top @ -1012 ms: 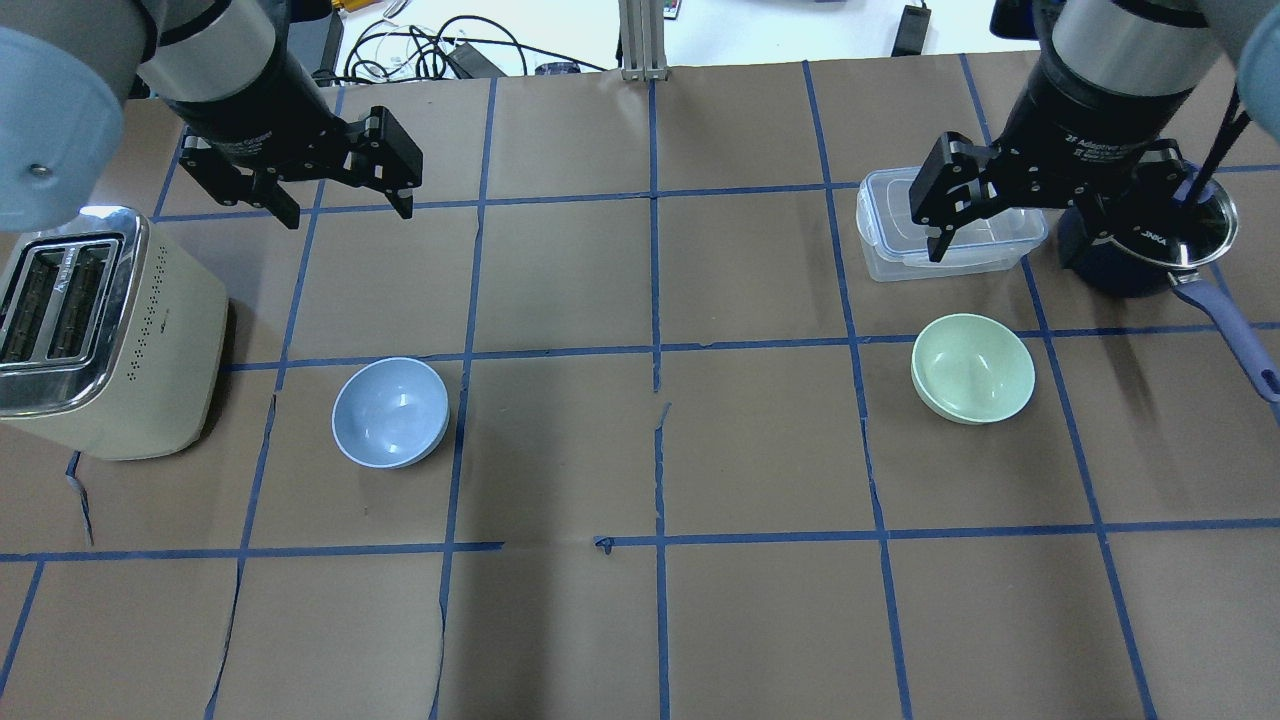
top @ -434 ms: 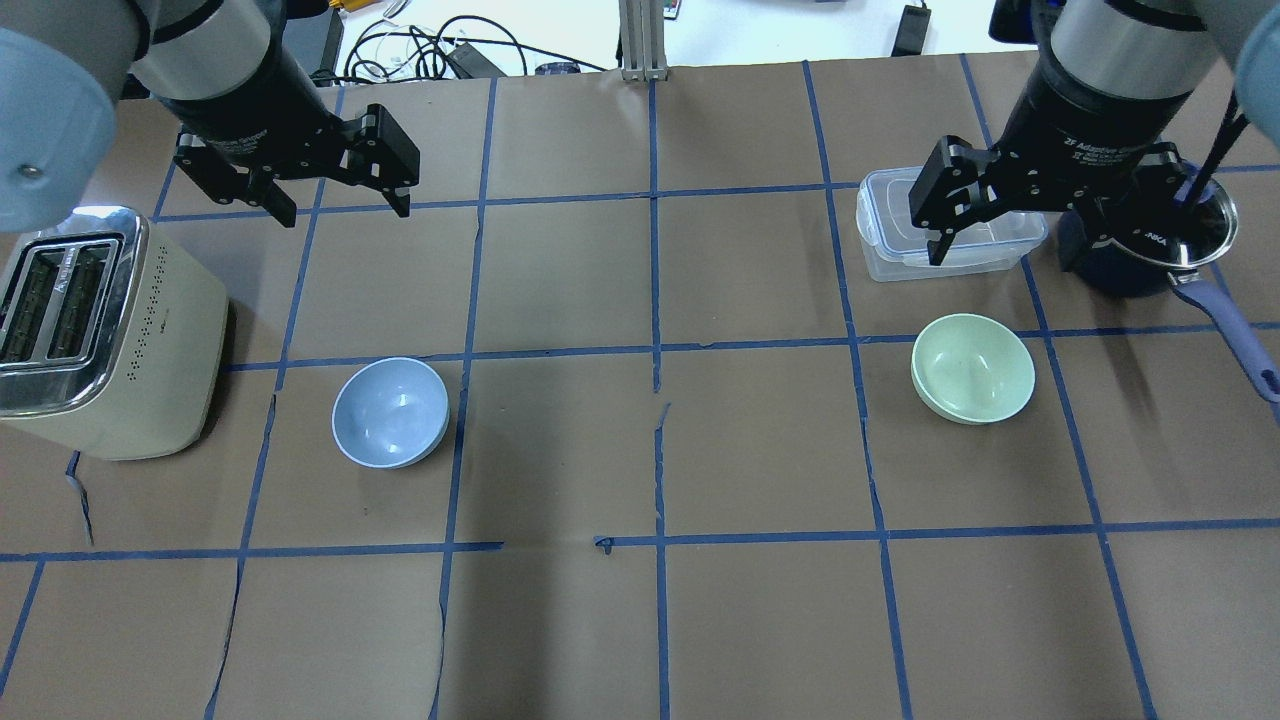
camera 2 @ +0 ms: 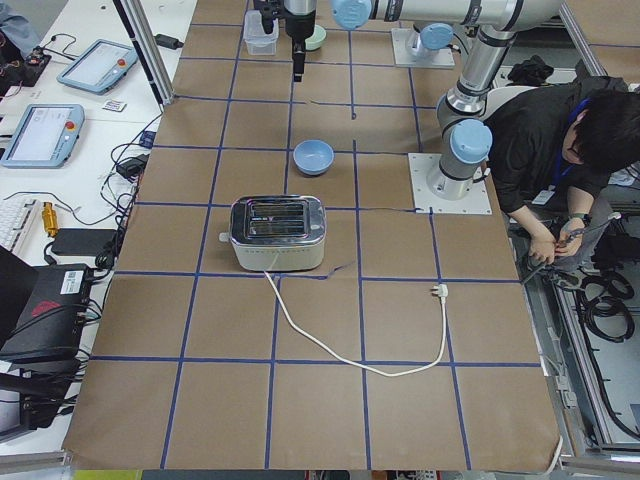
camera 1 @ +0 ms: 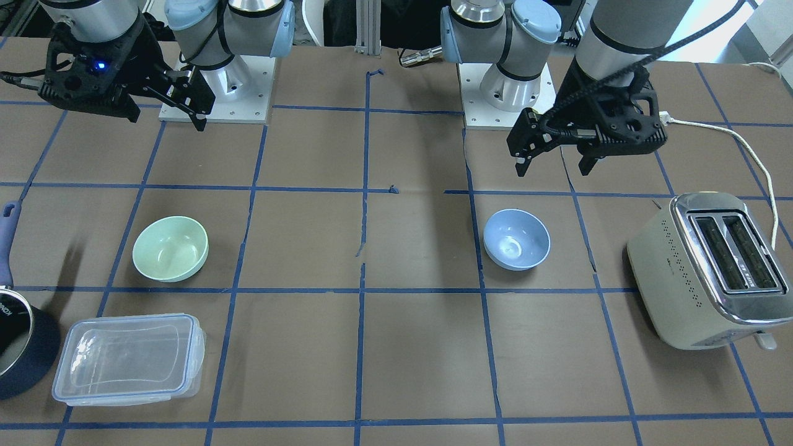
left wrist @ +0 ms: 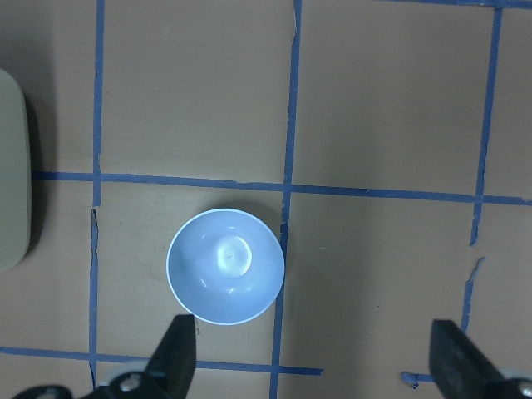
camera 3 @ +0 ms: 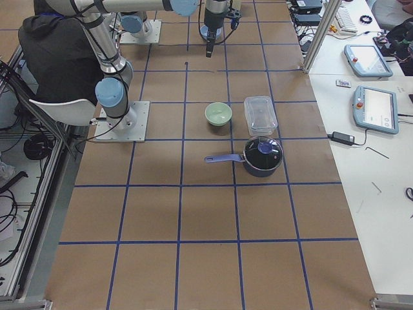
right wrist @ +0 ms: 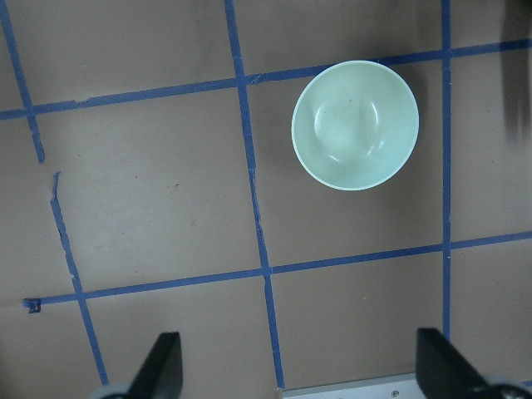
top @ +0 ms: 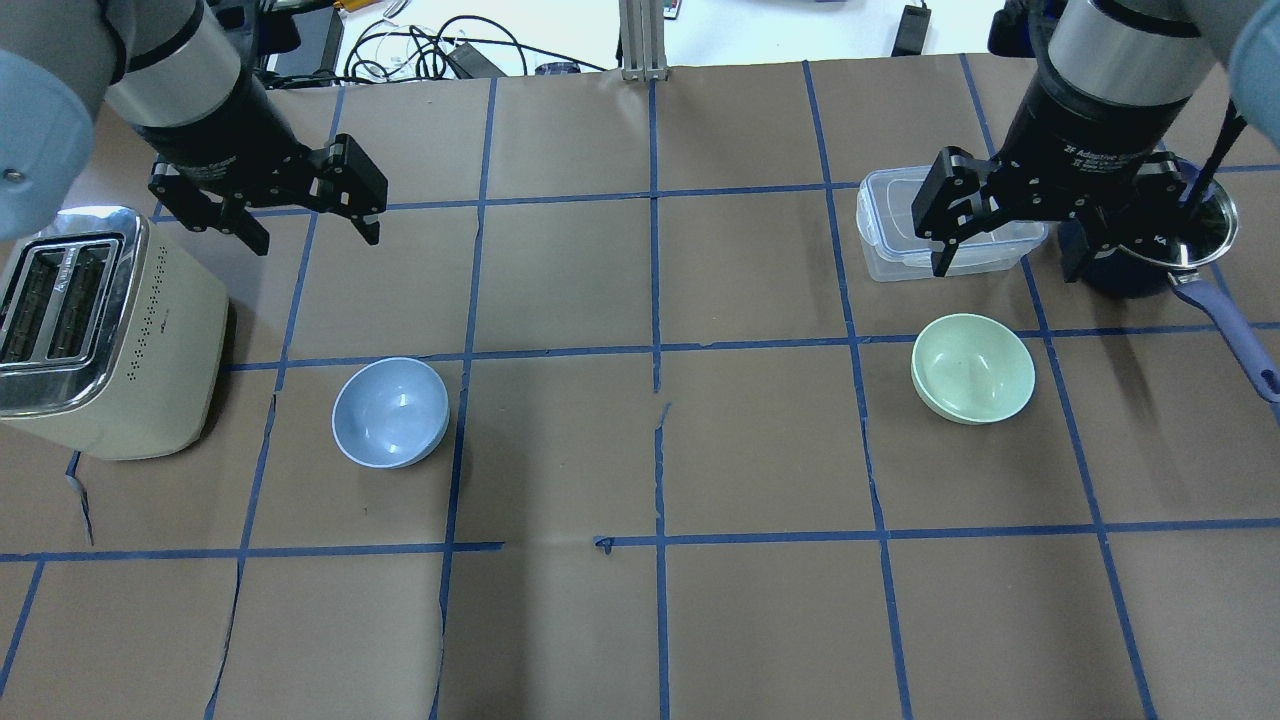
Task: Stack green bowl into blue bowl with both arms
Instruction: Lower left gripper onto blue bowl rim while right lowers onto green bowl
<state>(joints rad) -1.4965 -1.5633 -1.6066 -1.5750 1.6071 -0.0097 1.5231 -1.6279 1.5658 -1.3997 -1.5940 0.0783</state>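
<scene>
The pale green bowl [top: 972, 368] stands upright and empty on the right half of the table; it also shows in the front view [camera 1: 170, 248] and the right wrist view [right wrist: 356, 125]. The light blue bowl [top: 390, 412] stands upright and empty on the left half, also seen in the front view [camera 1: 516, 238] and the left wrist view [left wrist: 226, 266]. My left gripper [top: 318, 238] is open and empty, high above the table, beyond the blue bowl. My right gripper [top: 1005, 270] is open and empty, high, beyond the green bowl.
A cream toaster [top: 100, 330] stands left of the blue bowl, its cord [camera 1: 743, 142] trailing off. A clear lidded container [top: 890, 245] and a dark navy saucepan [top: 1140, 275] with a long handle [top: 1230, 330] sit beyond the green bowl. A person [camera 2: 560, 130] bends beside the table.
My left gripper has moved left and a little nearer the blue bowl's row. My right gripper has shifted slightly towards the green bowl. Both stay open; the bowls have not moved.
</scene>
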